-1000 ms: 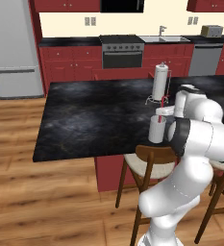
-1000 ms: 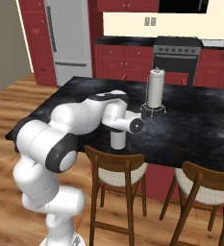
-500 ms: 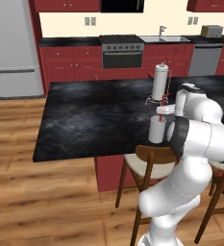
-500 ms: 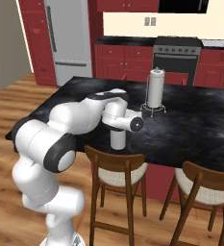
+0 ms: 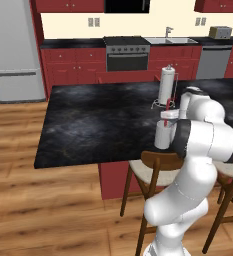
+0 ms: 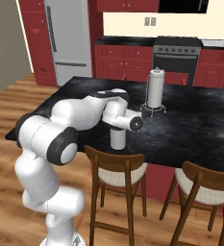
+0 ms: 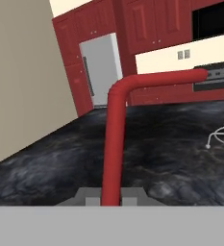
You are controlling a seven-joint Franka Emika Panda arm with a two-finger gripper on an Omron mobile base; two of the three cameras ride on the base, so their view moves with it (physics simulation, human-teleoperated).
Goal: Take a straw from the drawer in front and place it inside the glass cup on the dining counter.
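Observation:
My gripper [image 7: 111, 196] is shut on the straw [image 7: 114, 139], a dark red tube that rises from between the fingers and bends over to the right at its top. In the left base view the gripper [image 5: 168, 116] hangs just above the glass cup [image 5: 162, 136], with a bit of the straw [image 5: 166, 108] showing above the hand. The cup [image 6: 117, 139] stands upright near the front edge of the dining counter [image 6: 200, 125], partly behind my hand. The drawer is out of view.
A white paper-towel roll [image 5: 167, 86] on a wire stand sits just behind the cup on the black stone top [image 5: 98, 120]. Wooden stools [image 6: 118, 173] stand against the counter's front. A fridge [image 5: 15, 55], stove [image 5: 127, 55] and red cabinets line the back wall.

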